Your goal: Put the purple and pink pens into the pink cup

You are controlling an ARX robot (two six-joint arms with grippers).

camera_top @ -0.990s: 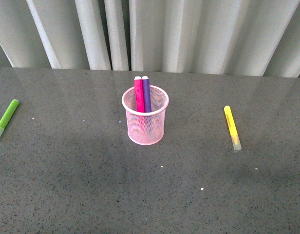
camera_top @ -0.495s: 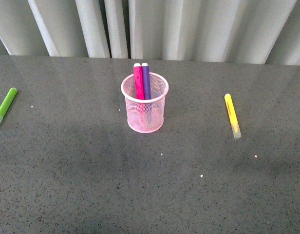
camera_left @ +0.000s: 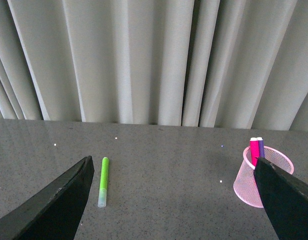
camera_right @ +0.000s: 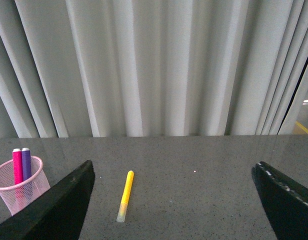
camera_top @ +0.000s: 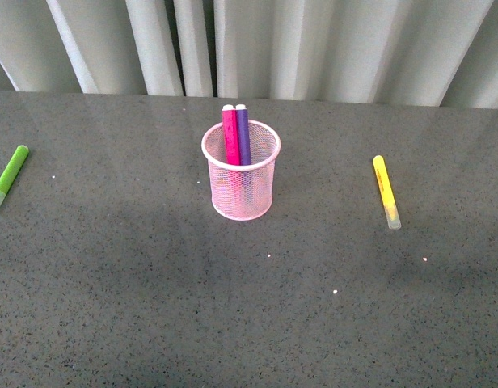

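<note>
The pink cup (camera_top: 242, 179) stands upright at the middle of the dark table. The pink pen (camera_top: 230, 135) and the purple pen (camera_top: 243, 134) stand side by side inside it, leaning on the far rim. The cup also shows in the left wrist view (camera_left: 259, 182) and in the right wrist view (camera_right: 21, 190), with both pens in it. My left gripper (camera_left: 175, 200) is open and empty, well back from the cup. My right gripper (camera_right: 171, 200) is open and empty. Neither arm shows in the front view.
A lime-green marker (camera_top: 8, 179) lies at the table's left edge and shows in the left wrist view (camera_left: 103, 181). A yellow marker (camera_top: 386, 191) lies to the cup's right and shows in the right wrist view (camera_right: 125, 195). A grey curtain (camera_top: 257, 48) hangs behind the table.
One second ago the whole scene sat lower in the front view; it has shifted up since. Over the last half second my right gripper has opened.
</note>
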